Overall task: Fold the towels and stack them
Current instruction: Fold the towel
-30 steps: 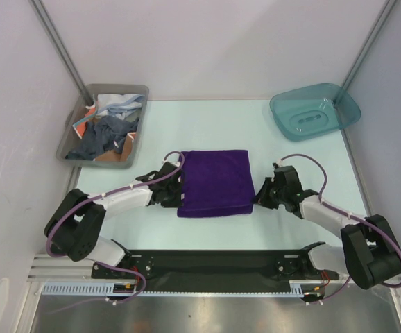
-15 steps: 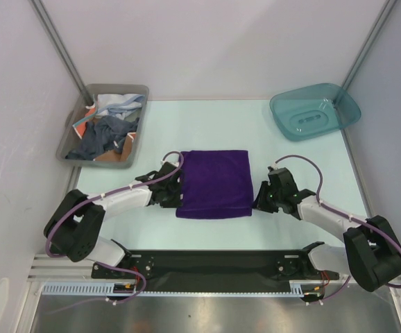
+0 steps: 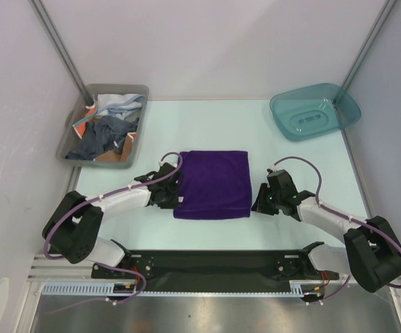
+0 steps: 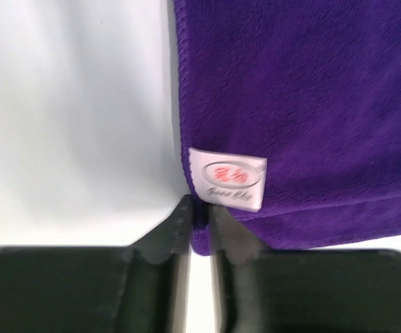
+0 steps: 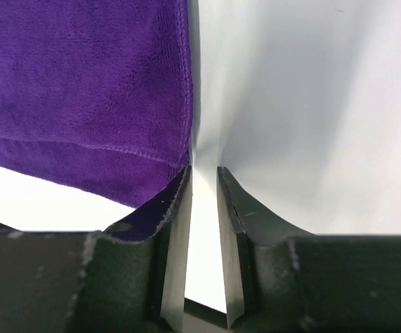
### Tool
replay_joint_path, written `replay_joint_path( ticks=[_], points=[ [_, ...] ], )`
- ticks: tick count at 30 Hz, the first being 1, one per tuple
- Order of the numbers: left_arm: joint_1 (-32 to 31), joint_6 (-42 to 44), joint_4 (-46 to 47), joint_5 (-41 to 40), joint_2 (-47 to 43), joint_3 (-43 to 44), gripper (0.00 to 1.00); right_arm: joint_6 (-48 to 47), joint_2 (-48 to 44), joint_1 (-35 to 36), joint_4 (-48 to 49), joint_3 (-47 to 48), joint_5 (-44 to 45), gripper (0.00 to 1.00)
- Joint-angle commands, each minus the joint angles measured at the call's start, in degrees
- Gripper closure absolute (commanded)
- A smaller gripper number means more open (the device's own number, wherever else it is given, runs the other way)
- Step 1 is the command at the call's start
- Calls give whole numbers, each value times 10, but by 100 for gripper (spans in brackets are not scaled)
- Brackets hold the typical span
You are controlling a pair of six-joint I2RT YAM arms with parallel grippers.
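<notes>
A deep purple towel (image 3: 213, 184) lies folded flat on the table between the arms. My left gripper (image 3: 177, 202) is at its near left corner; in the left wrist view (image 4: 199, 209) the jaws are slightly open at that corner, just below a white label (image 4: 228, 177). My right gripper (image 3: 257, 205) is at the near right corner. In the right wrist view (image 5: 204, 171) its jaws stand a narrow gap apart with bare table between them, and the towel (image 5: 89, 83) edge touches the left fingertip (image 5: 176, 191). More towels (image 3: 107, 128), grey-blue, orange-red and pale, lie heaped in the grey bin.
The grey plastic bin (image 3: 67, 142) stands at the far left. A teal translucent bin (image 3: 315, 112) stands at the far right. Metal frame posts rise at both back corners. The table's near edge and black base rail lie close behind the grippers.
The purple towel has slid slightly left and toward the near edge with my left gripper. My right gripper has moved slightly toward the near edge, by the towel's near right corner.
</notes>
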Motion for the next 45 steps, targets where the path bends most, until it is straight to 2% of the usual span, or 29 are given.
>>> replay_joint_path(
  ticks=[1, 3, 4, 6, 11, 14, 17, 22, 24, 26, 27, 28, 29, 37, 45],
  points=[
    [6, -6, -37, -21, -27, 11, 72, 0, -28, 2, -24, 21, 7, 73],
    [7, -2, -51, -30, -37, 26, 54, 12, -38, 3, -21, 22, 2, 73],
    [7, -1, -55, -32, -42, 31, 52, 16, -40, 2, -18, 24, -3, 73],
    [9, 4, -58, -28, -48, 40, 48, 26, -40, 2, -11, 24, -7, 71],
    [25, -1, -30, 25, -56, 26, 48, 45, -34, 3, 15, 17, -20, 68],
    [29, -3, -8, 43, -42, 16, 54, 49, -18, 3, 37, 12, -21, 67],
    [29, -10, 11, 63, -28, 2, 66, 52, -1, 2, 54, 8, -22, 67],
    [29, -10, 15, 57, -19, -2, 74, 55, 19, 2, 77, 0, -24, 68],
    [29, -10, 12, 55, -20, -1, 80, 56, 21, 2, 84, -4, -23, 72],
    [29, -9, 7, 49, -22, 2, 86, 54, 18, 3, 85, -6, -22, 83],
    [29, -7, 2, 49, -23, 4, 94, 51, 15, 2, 82, -5, -22, 87],
    [29, -6, -1, 49, -25, 7, 97, 49, 14, 2, 80, 0, -22, 95],
    [29, -6, -5, 48, -26, 12, 100, 43, 11, 2, 76, 2, -21, 98],
    [29, -3, -53, 12, -43, 42, 100, 18, -29, 2, 15, 42, -12, 100],
    [29, -5, -64, 8, -59, 54, 100, 13, -38, 1, 4, 56, -21, 100]
  ],
)
